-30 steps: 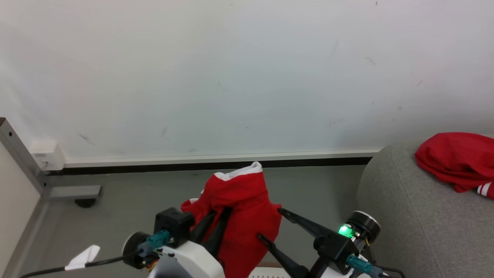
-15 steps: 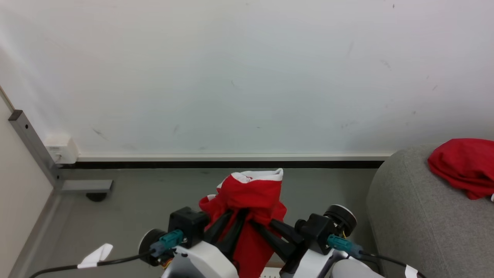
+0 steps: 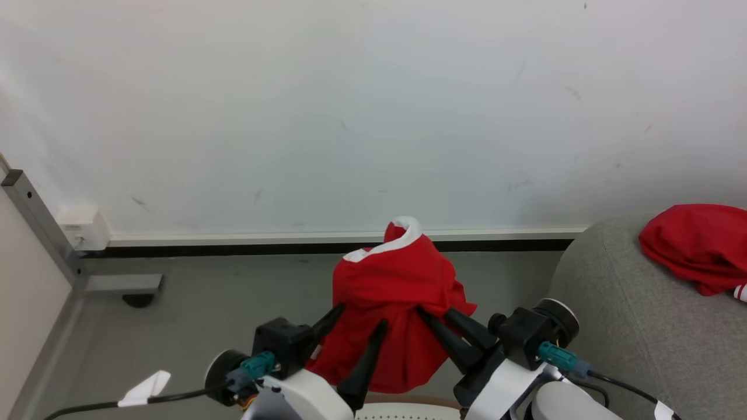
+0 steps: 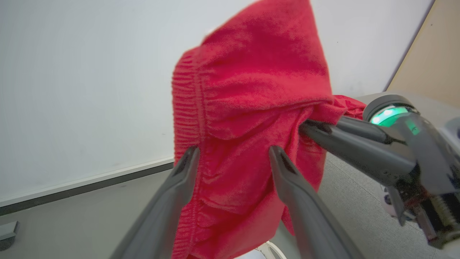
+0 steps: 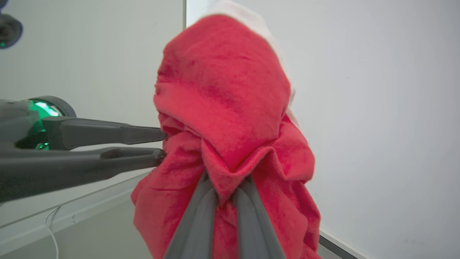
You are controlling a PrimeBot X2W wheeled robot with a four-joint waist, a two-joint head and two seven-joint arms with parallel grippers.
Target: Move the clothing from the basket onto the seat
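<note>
A red piece of clothing (image 3: 397,286) with white trim hangs bunched in the air between my two grippers. My right gripper (image 3: 433,312) is shut on a fold of it, and the pinch shows plainly in the right wrist view (image 5: 224,187). My left gripper (image 3: 357,319) stands open, its fingers spread against the cloth (image 4: 233,151) without gripping. Just below, at the bottom edge, is the basket's (image 3: 402,403) brown rim and white wall. The grey seat (image 3: 613,332) stands at the right. A second piece of red clothing (image 3: 694,245) lies on it.
A white wall with a dark baseboard (image 3: 292,249) runs behind. At the left stand a grey metal post (image 3: 35,216) with a foot on the grey floor (image 3: 204,315) and a small white wall box (image 3: 81,224).
The right gripper closed in from the right and shut on the garment. The left gripper then opened and let go. The garment now hangs higher.
</note>
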